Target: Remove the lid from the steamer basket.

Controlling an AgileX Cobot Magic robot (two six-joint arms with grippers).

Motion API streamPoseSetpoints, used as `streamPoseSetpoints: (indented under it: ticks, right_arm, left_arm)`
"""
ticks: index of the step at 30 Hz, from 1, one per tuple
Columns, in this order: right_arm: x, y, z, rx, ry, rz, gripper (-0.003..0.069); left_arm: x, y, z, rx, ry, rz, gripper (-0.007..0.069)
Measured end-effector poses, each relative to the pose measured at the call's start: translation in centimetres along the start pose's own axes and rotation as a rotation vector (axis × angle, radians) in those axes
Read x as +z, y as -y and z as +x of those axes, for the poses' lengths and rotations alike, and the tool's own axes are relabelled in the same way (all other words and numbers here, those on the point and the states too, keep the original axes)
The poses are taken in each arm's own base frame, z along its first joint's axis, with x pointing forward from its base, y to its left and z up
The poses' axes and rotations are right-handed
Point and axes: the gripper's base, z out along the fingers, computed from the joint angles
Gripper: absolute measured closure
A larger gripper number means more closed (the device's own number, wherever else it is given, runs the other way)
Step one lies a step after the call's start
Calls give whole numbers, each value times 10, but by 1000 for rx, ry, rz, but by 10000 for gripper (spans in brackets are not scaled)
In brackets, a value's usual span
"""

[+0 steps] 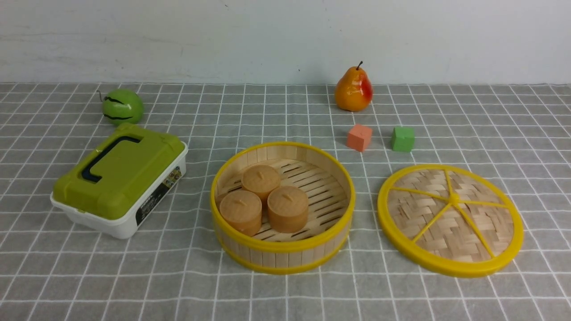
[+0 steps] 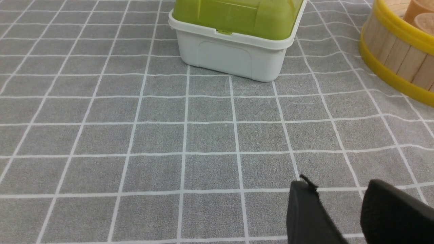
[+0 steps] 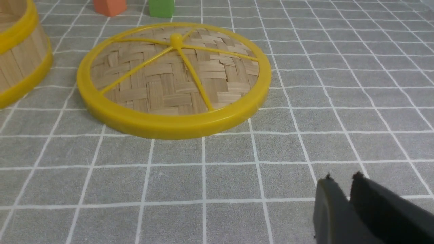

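Note:
The steamer basket (image 1: 285, 254) stands uncovered in the middle of the checked cloth, with three tan round pieces (image 1: 263, 198) inside. The lid (image 1: 450, 220) lies flat on the cloth to its right, apart from it, knob up. Neither gripper shows in the front view. In the left wrist view my left gripper (image 2: 337, 189) is open and empty over bare cloth, with the basket wall (image 2: 393, 57) off to one side. In the right wrist view my right gripper (image 3: 342, 179) is shut and empty, a short way from the lid (image 3: 173, 79) and not touching it; the basket wall (image 3: 20, 64) shows at the edge.
A white box with an olive-green lid (image 1: 118, 178) sits left of the basket, and shows ahead in the left wrist view (image 2: 234, 40). A green round fruit (image 1: 122, 106) and a pear (image 1: 353, 89) stand near the back wall. An orange cube (image 1: 359, 137) and a green cube (image 1: 403, 139) lie behind the lid.

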Motion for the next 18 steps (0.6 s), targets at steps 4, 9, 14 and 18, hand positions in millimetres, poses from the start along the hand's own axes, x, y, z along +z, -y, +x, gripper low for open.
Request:
streamPoseSetpoints:
  ticks: [4,9,14,18]
  right_arm:
    - [0,0,0,0,0,0,582]
    - [0,0,0,0,0,0,572]
    - [0,0,0,0,0,0,566]
    - [0,0,0,0,0,0,561]
  left_arm:
    - [0,0,0,0,0,0,386]
    - [0,0,0,0,0,0,386]
    - [0,0,0,0,0,0,386]
    - [0,0,0,0,0,0,386]
